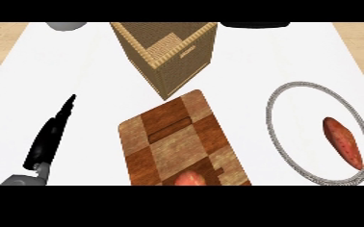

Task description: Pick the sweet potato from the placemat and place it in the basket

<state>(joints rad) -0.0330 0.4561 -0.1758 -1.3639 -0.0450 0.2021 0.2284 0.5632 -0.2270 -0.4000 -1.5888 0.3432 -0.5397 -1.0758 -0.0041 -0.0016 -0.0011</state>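
My left hand [47, 139] is low at the left of the desk [92, 77], fingers straight and pressed together, holding nothing. Over on the right, the sweet potato [342, 143] lies on the placemat [302, 120], inside its grey rim, well apart from my hand. The basket [185, 62] stands far middle, with the checkered cutting board [177, 134] just before it.
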